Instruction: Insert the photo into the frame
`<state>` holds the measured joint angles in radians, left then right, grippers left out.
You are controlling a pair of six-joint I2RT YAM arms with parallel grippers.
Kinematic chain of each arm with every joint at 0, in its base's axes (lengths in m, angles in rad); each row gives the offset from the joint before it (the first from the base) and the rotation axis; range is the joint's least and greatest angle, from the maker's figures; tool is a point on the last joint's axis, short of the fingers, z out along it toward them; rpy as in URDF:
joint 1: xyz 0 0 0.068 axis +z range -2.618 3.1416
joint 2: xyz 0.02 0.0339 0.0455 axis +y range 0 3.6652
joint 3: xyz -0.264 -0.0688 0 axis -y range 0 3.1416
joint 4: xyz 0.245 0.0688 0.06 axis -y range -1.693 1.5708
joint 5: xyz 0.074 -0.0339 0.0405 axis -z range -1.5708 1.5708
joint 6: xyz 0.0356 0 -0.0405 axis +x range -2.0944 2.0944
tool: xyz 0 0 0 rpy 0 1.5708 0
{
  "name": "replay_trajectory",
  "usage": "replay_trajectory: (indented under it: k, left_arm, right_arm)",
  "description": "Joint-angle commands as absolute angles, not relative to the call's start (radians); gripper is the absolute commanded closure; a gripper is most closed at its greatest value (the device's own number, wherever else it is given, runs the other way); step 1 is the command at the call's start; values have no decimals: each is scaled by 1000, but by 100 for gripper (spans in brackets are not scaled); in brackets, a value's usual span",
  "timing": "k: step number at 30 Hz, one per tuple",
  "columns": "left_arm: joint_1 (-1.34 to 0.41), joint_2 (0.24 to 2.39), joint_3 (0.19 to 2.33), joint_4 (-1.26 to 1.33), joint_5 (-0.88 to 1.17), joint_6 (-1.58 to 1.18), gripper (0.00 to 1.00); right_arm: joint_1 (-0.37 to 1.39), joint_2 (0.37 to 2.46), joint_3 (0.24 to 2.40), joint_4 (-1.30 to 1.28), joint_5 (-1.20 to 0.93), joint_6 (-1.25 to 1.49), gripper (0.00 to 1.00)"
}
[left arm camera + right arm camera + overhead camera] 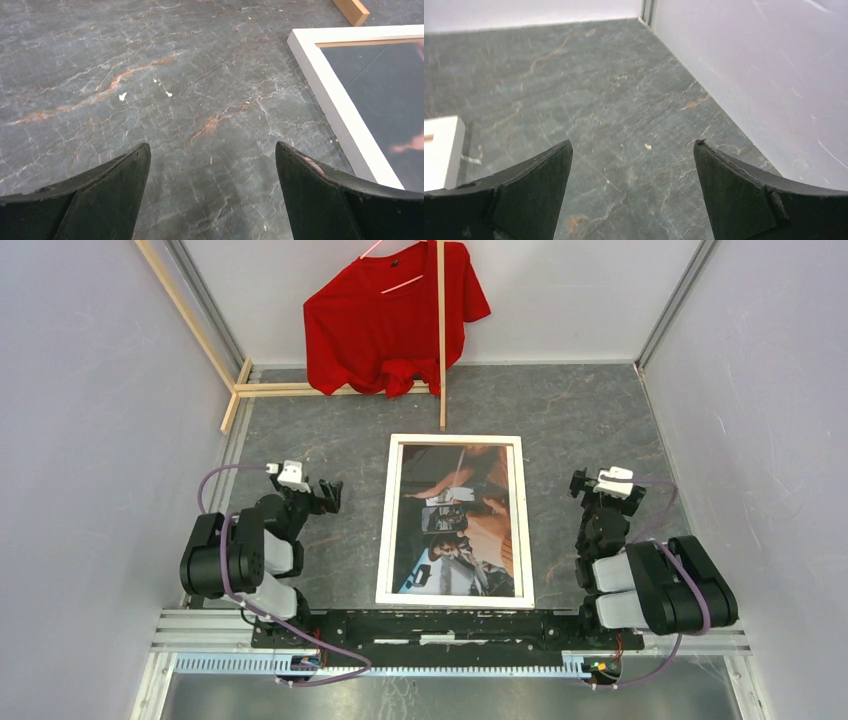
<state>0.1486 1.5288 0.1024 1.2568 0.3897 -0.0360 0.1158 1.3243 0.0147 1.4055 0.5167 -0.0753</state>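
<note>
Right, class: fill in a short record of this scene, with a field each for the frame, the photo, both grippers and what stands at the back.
frame: white, lying flat mid-table between the arms
photo: within the frame's border, image side up
left gripper: open, empty, left of the frame, not touching it
right gripper: open, empty, right of the frame, not touching it
back of table: red T-shirt hanging on a wooden rack
task state: photo appears seated in the frame
</note>
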Motion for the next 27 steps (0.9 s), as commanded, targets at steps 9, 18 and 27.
replay_trajectory:
  k: [9,18,27]
  left_arm:
    - [57,1541,212,1252,228,-6,0]
    - [57,1540,212,1253,228,-6,0]
    - [54,1540,211,1251,218,-6,0]
  right_arm:
    - [130,1372,-80,1394,462,-140,2]
    - [129,1369,-82,1395,460,-140,2]
    - [129,1368,-82,1394,461,-140,2]
